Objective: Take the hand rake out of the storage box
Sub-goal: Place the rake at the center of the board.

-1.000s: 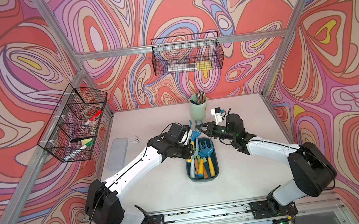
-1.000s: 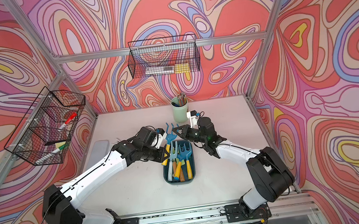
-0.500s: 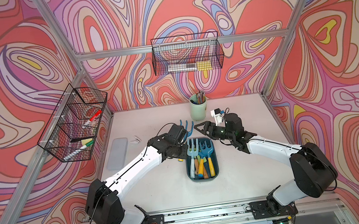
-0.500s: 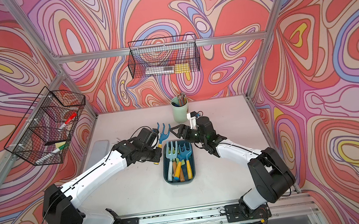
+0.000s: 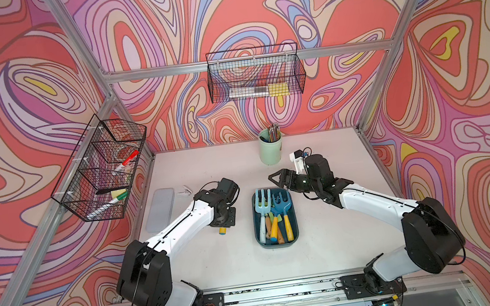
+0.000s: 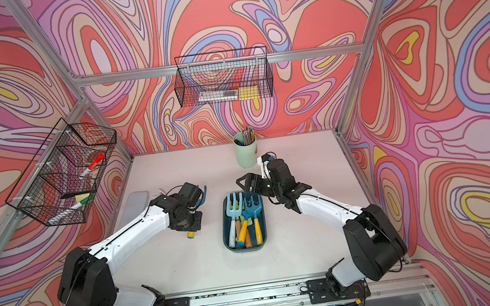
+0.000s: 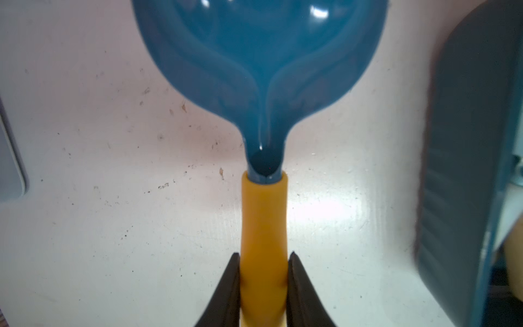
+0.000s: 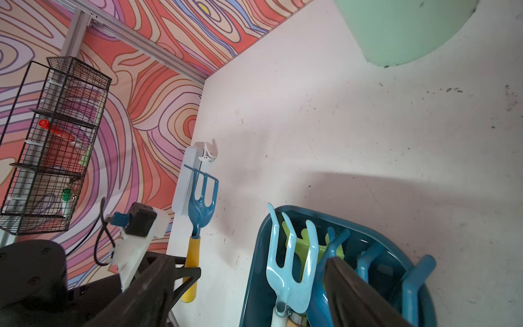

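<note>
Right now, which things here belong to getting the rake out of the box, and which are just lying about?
Part of the job: hand rake, yellow-handled, gripped by the left hand; teal storage box.
Just lying about: mint cup; grey lid; white clip; back basket; side basket; other tools in the box.

High over the front rail in both top views, angled down across the whole table (image 5: 328,245) (image 6: 297,249), framed nearly alike. Very close from the left wrist, along the hand rake (image 7: 263,215) with the storage box (image 7: 467,170) at the edge; low from the right wrist, over the storage box (image 8: 259,254) toward the same hand rake (image 8: 199,203).
</note>
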Robot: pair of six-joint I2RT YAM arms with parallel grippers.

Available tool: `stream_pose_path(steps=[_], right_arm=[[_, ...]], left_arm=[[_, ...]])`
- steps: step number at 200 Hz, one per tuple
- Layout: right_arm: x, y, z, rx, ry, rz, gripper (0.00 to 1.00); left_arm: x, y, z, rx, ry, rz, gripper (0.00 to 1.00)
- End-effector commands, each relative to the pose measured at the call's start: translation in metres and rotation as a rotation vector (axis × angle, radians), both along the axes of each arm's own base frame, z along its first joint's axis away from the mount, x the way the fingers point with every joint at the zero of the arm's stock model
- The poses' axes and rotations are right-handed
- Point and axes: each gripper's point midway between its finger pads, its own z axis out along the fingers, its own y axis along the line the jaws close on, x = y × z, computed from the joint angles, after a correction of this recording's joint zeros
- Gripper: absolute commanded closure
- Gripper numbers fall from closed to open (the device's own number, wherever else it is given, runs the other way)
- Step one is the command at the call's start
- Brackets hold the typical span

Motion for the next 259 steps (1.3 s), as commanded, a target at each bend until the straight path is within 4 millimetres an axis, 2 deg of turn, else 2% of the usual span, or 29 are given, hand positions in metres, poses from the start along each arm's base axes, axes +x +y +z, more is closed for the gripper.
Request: stream_pose_path(steps=[1,36,94,140,259], right_arm=[[0.003,0.003,0.01,-0.017,-0.037,0.013,0.16],[0.003,0.006,0.008,-0.007,-0.03,0.024,0.16],[0.002,0.006,0.01,-0.005,-0.04,0.032,0.16],[0.006,0.01,0.012,0.004,-0.052,0.041,0.16],[0.008,0.016,0.004,0.023,-0.049,0.061,0.16]], left_arm=[[-0.009,0.009,-0.014,0.003,0.049,0.057,0.96],[-0.013,0.021,-0.03,0.027,0.097,0.113,0.98],[-0.018,0.028,-0.04,0.053,0.14,0.104,0.93],[-0.017,0.036,-0.051,0.091,0.193,0.111,0.93],[-0.026,0.05,-0.063,0.113,0.29,0.11,0.9]])
